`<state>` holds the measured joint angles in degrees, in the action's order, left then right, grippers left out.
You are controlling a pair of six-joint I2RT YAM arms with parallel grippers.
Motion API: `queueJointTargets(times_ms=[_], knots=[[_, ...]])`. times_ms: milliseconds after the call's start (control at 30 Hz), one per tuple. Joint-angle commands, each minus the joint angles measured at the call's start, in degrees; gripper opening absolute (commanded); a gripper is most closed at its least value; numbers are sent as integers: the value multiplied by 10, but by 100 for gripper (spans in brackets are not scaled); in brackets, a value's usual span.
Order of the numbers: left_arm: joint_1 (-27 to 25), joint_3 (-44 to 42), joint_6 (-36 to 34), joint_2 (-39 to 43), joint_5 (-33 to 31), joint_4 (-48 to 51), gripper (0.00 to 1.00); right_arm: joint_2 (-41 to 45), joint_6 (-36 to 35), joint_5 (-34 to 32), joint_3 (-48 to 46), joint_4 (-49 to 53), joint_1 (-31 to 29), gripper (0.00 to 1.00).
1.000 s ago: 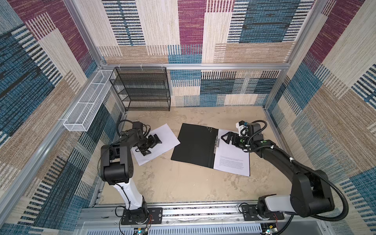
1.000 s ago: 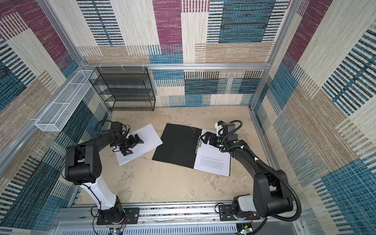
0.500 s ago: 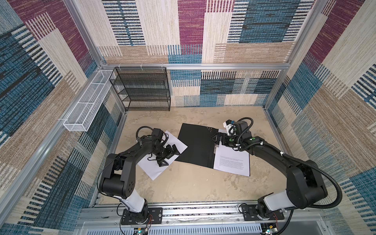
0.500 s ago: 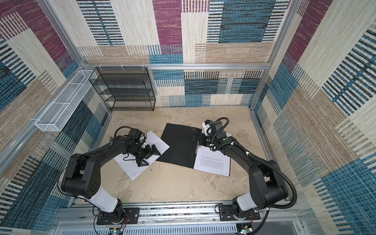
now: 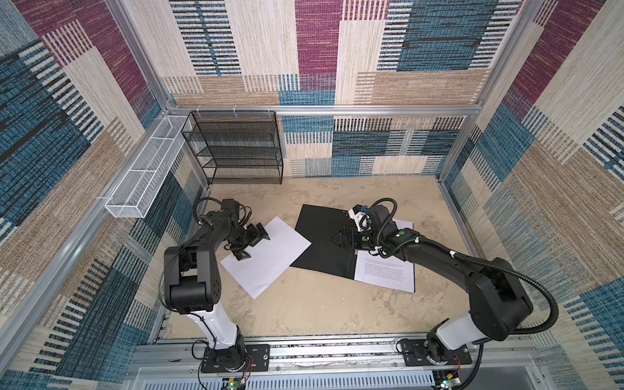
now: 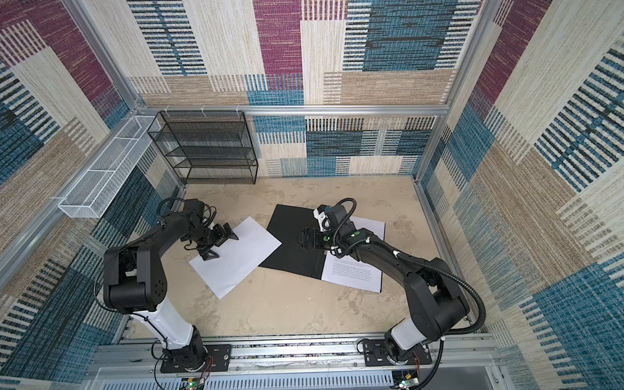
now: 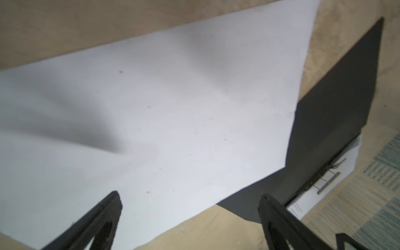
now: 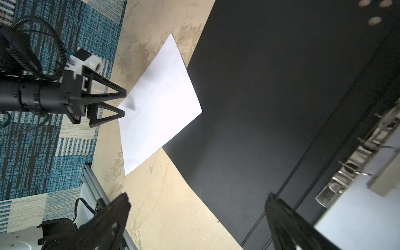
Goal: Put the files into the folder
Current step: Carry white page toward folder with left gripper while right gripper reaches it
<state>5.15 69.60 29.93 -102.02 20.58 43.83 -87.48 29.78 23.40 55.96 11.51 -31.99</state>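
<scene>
My left fingers (image 5: 260, 233), apart, sit at the blank sheet (image 5: 266, 260)'s long edge, its long axis crosswise to them. One corner laps onto the open folder (image 5: 320, 250) lying under my right fingers (image 5: 341, 238), also apart.

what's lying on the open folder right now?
The folder carries a printed sheet on its right half; any sheets beneath it are hidden. A blank sheet overlaps the left flap with one corner. The right gripper, jaws open, covers part of the middle.

The beige tabletop (image 5: 304, 304) bears an open black folder (image 5: 320, 236), a blank sheet (image 5: 270, 260) and a wire rack (image 5: 236, 148).
</scene>
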Motion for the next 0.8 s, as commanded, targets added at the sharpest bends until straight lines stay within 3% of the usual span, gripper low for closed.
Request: queueJointTargets(times_ms=[0, 167, 367, 633, 767], knots=[[5, -7, -34, -21, -49, 11, 99, -6, 15, -3, 5, -22, -22, 100], [-10, -62, -22, -18, -25, -15, 99, -12, 27, 1, 0, -36, -41, 100], [-70, -139, 5, 44, -11, -30, 99, -13, 31, -1, -5, -41, -45, 100], [-191, -207, 133, 130, 22, -92, 99, -47, 36, 4, 4, -42, -49, 100], [-196, -213, 168, 160, 52, -115, 99, -72, 44, -17, 21, -38, -54, 100]])
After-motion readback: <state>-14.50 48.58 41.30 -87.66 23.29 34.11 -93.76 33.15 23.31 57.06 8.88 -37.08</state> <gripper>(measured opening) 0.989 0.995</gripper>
